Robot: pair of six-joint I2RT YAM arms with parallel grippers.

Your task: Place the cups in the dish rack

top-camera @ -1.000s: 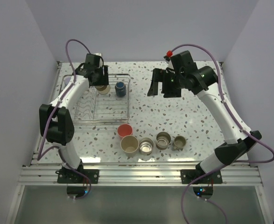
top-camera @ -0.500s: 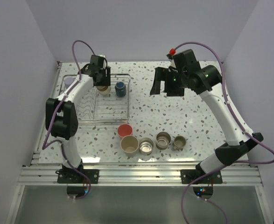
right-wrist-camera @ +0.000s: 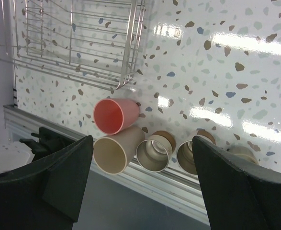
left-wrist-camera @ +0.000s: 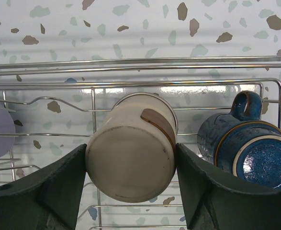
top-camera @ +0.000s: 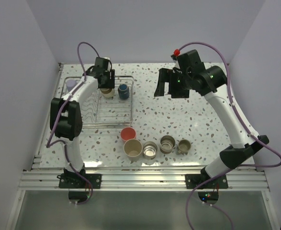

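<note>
The left arm has drawn its elbow in toward the dish rack [top-camera: 106, 123] and nudged the left hand [top-camera: 105, 84] slightly rightward along the rack's far row, while the right hand [top-camera: 166, 86] has edged a little toward the far wall. The left hand's fingers [left-wrist-camera: 59, 187] press against both sides of the olive-tan mug [left-wrist-camera: 130, 153], gripping it bottom-up inside the rack. The dark blue mug [left-wrist-camera: 255, 148] stands just beside it, also bottom-up. One finger fills the gap between the two mugs, close to the rack's far rail.

A lavender tumbler [top-camera: 71, 84] sits at the rack's far left corner, next to the left wall. The right hand hangs high over the terrazzo tabletop [top-camera: 197, 120], its jaws spread wide with nothing between them.

Five cups stand mouth-up in a tight cluster by the tabletop's near edge. The pink-red tumbler [top-camera: 128, 134] is just off the rack's near right corner. The beige tumbler [top-camera: 132, 148] touches it on the near side. To their right runs a row of three: a first steel cup [top-camera: 150, 151], a second steel cup [top-camera: 167, 143] and a third steel cup [top-camera: 183, 146].

A broad stretch of bare tabletop opens between the rack's right rail and the right wall. The rows of prongs in the rack's near half stand well apart from both mugs.
</note>
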